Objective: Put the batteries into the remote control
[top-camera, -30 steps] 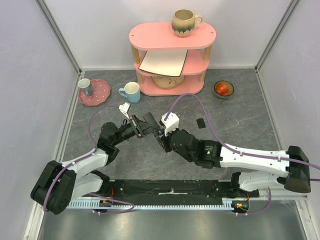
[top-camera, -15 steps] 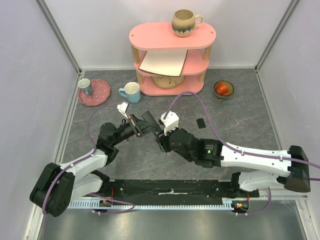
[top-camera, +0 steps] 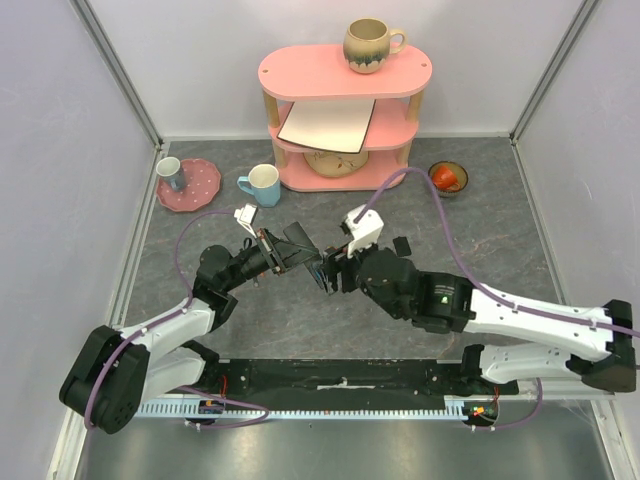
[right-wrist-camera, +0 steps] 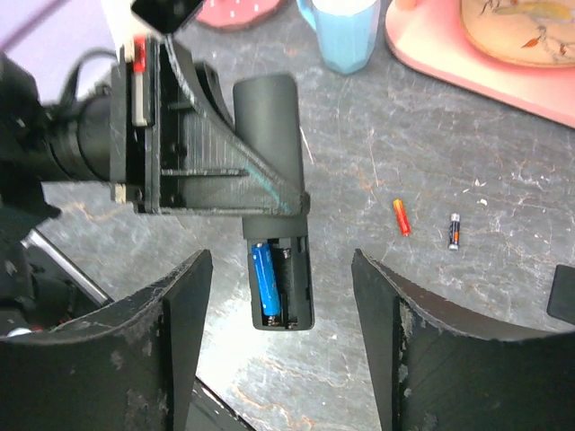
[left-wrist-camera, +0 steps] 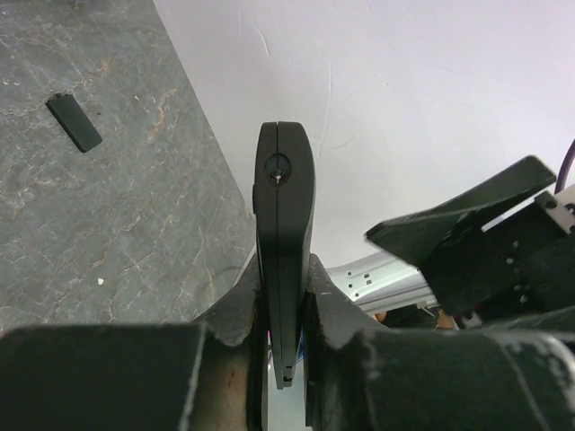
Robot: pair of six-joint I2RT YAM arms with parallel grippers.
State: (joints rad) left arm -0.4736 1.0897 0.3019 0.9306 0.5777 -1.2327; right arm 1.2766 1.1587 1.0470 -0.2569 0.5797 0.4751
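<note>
The remote lies mid-frame in the right wrist view with its bay open, and one blue battery sits in the left slot. The left hand pinches the remote by its front and back faces. The right hand hangs over the bay, fingers spread wide. At the right of that frame, a red battery and a dark battery lie on the surface.
</note>
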